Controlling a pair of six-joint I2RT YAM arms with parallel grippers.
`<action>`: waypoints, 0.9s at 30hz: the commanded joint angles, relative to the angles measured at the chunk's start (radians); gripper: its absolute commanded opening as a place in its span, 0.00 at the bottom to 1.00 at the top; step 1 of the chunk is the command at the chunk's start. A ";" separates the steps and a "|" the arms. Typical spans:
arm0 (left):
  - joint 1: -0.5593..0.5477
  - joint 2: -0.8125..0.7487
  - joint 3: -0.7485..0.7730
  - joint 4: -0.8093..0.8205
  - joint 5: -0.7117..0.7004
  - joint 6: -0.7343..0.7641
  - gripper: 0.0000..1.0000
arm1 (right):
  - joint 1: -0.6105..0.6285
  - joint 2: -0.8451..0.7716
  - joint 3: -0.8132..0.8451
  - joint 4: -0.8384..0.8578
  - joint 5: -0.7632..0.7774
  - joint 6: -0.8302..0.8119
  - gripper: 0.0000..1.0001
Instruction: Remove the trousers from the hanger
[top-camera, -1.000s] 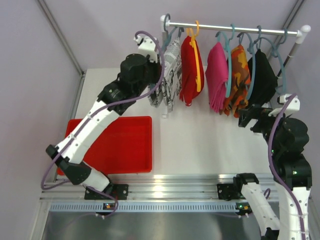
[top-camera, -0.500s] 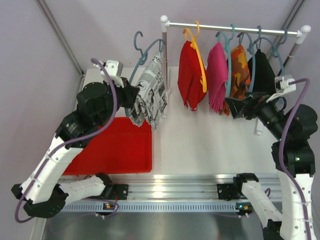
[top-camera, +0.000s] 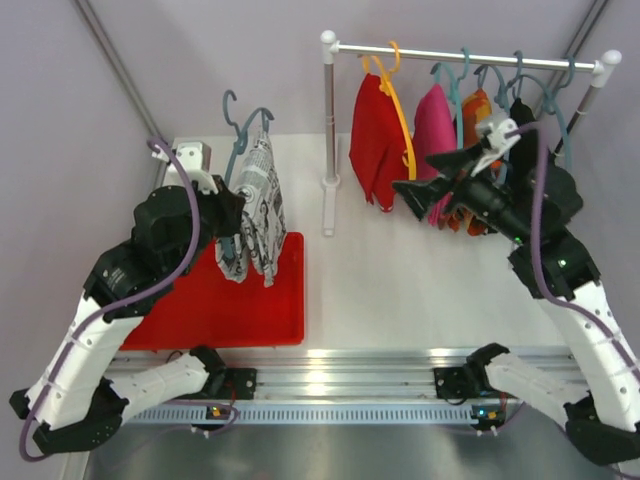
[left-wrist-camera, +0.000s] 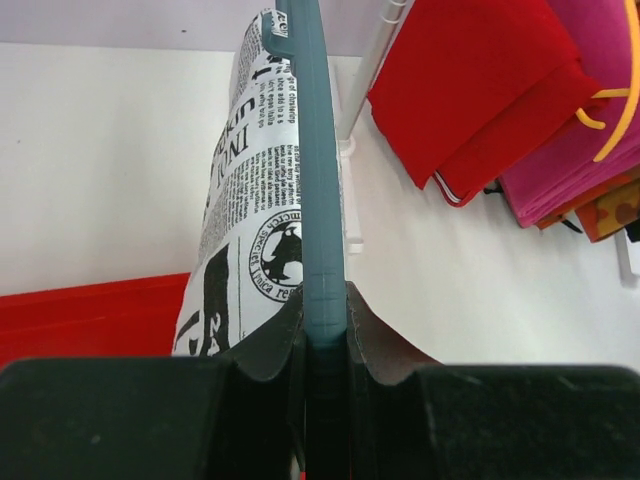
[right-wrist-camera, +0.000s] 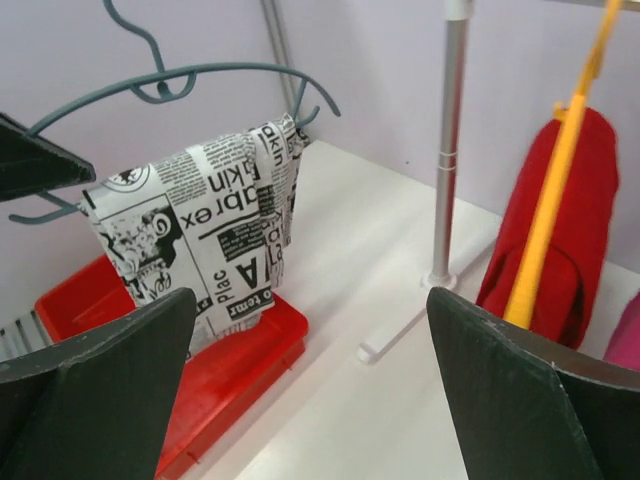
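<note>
The left fingers (left-wrist-camera: 290, 335) are clamped tight on a teal hanger (left-wrist-camera: 322, 200), which is seen edge-on in the left wrist view. The black-and-white trousers (top-camera: 258, 205) are draped over that hanger. The hanger is held in the air, off the rail (top-camera: 460, 55) and well to its left. Hanger and trousers hang over the back edge of the red tray (top-camera: 200, 310) on the desk (top-camera: 400, 290). Whether the cloth touches the tray cannot be told.

The right fingers (top-camera: 415, 192) are spread wide with nothing between them. They are pointed left, just in front of the clothes on the rail. On the rail the red trousers (top-camera: 372, 140) are hung on a yellow hanger (top-camera: 398, 105). To their right are the pink trousers (top-camera: 435, 120), the orange camouflage trousers (top-camera: 478, 105) and the black trousers (top-camera: 520, 110). The last two are partly hidden by the right arm.
</note>
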 joint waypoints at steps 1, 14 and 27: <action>-0.002 -0.055 0.048 0.121 -0.101 -0.039 0.00 | 0.168 0.100 0.092 0.039 0.238 -0.139 1.00; -0.002 -0.038 0.093 0.049 -0.179 -0.183 0.00 | 0.593 0.492 0.239 0.309 0.543 -0.288 1.00; -0.002 0.013 0.188 -0.009 -0.223 -0.222 0.00 | 0.770 0.642 0.239 0.564 0.526 -0.491 1.00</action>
